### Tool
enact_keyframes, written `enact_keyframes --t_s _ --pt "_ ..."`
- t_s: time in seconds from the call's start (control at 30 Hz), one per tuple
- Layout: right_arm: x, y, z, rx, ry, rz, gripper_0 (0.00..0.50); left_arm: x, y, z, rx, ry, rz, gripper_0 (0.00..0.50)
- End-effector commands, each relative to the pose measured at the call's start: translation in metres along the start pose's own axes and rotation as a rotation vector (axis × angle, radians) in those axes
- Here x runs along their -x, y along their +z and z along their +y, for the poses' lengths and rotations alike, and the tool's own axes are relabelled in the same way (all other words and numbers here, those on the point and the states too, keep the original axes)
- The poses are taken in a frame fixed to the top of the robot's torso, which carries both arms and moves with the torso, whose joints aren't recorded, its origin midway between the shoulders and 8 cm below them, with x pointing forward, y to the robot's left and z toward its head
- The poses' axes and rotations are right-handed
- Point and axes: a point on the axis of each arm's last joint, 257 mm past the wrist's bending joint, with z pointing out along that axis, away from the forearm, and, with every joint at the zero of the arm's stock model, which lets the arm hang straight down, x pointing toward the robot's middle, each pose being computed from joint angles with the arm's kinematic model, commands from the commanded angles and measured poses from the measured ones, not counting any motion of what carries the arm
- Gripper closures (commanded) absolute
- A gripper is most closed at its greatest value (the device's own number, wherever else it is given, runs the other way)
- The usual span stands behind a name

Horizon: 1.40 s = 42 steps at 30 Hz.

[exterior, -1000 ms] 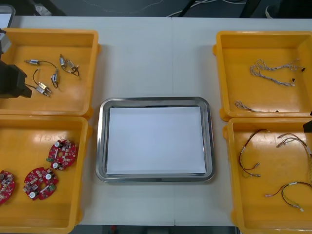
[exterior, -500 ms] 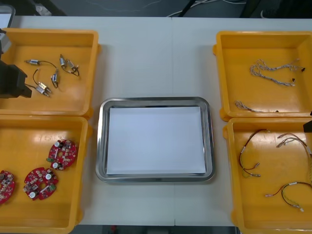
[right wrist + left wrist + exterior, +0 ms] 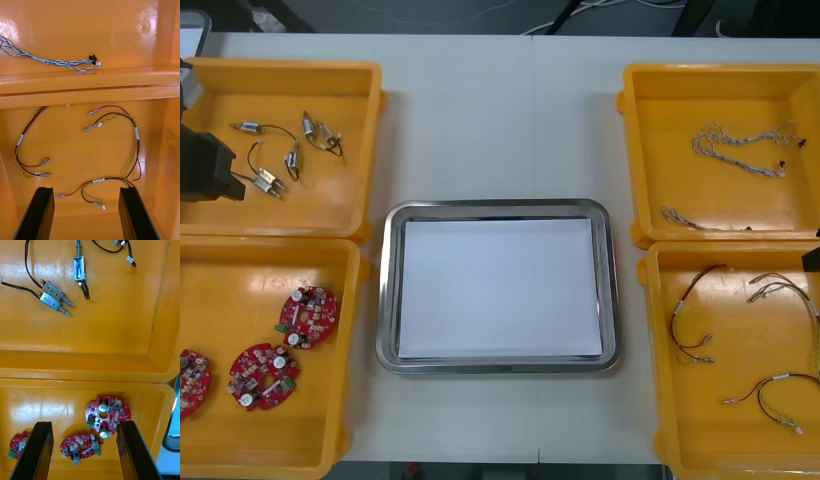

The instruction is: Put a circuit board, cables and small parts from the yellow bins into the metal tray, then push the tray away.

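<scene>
- The tray (image 3: 498, 206) sits mid-tabletop (image 3: 500, 120), between two pairs of bins.
- On the left, the far left bin (image 3: 280, 68) holds small metal parts (image 3: 292, 158).
- The near left bin (image 3: 270, 246), just before it, holds three boards (image 3: 308, 316).
- On the right, the far right bin (image 3: 720, 70) holds twisted cables (image 3: 728, 136).
- The near right bin (image 3: 730, 248), before it, holds other cables (image 3: 776, 378).

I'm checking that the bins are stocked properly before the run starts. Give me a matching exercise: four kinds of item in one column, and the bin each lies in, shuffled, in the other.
Items
1. small metal parts
2. circuit boards
3. twisted blue and white cables
4. red and yellow cables

Places (sides are the robot's own)
A. near right bin
B. far left bin
C. far right bin
D. near left bin

Pairs: 1-B, 2-D, 3-C, 4-A.
</scene>
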Motion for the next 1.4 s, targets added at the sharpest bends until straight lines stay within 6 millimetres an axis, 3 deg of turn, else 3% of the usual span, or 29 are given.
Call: enact_keyframes --t_s 0.03,1.4 --pt "0.0059 -0.0078 -0.0029 -0.004 -0.014 -0.043 0.000 0.0064 -0.0128 0.0190 0.049 0.073 -0.024 0.000" --pt "0.0059 -0.0078 -0.0029 -0.004 -0.014 -0.043 0.000 0.0064 -0.0128 0.0190 0.049 0.073 -0.024 0.000"
